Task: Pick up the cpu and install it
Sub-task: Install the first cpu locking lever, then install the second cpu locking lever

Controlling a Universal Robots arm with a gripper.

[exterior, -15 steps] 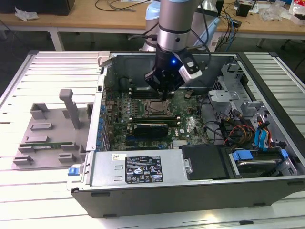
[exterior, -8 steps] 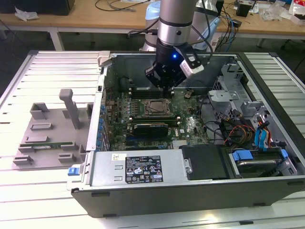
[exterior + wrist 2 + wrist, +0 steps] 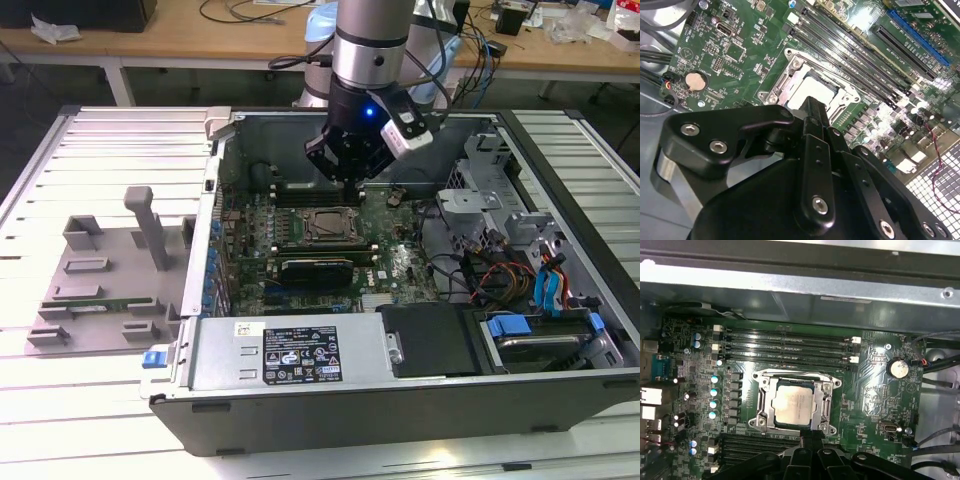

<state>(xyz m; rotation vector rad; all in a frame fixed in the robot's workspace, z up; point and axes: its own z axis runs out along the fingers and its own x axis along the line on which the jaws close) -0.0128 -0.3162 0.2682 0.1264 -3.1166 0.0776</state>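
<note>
I am observing the cpu [image 3: 794, 404] lying flat inside the socket frame [image 3: 823, 407] on the motherboard [image 3: 872, 380], with memory slots [image 3: 785, 345] running just beside the frame. In the exterior view, the gripper [image 3: 349, 181] is hovering over the open computer case [image 3: 300, 360], just above the socket. Its fingers appear drawn together with nothing between them, apart from the chip.

One open computer case [image 3: 560, 180] holds one green motherboard [image 3: 875, 375], one cpu [image 3: 794, 406] seated in one metal socket frame [image 3: 827, 407], and one round coin battery [image 3: 898, 368]; one claw [image 3: 349, 180] hangs above them.
</note>
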